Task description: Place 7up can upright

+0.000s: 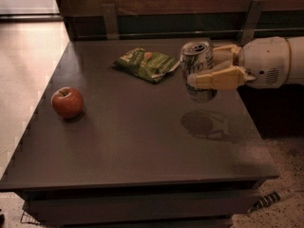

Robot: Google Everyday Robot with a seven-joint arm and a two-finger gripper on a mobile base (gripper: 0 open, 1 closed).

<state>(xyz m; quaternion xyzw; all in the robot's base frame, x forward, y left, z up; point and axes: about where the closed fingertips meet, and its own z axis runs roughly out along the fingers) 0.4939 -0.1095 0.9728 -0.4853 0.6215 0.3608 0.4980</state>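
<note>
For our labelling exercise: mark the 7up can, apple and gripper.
7up can [195, 61]: camera view, upper label.
apple [67, 102]: camera view, front skin.
gripper [203, 68]: camera view, at right, between fingertips clamping the can.

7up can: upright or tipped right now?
Upright: 7up can, top facing up. The hand grips it above the table, right side; not set down.

dim, warm light overall. brightest patch is the floor [23, 56] past the table's [133, 141] left edge. gripper [202, 69], above the right edge, closed on the can [195, 61], is lit pale; can top glints. their soft shadow [209, 125] lies on the table below. the apple's [67, 102] shadow falls front-right.
</note>
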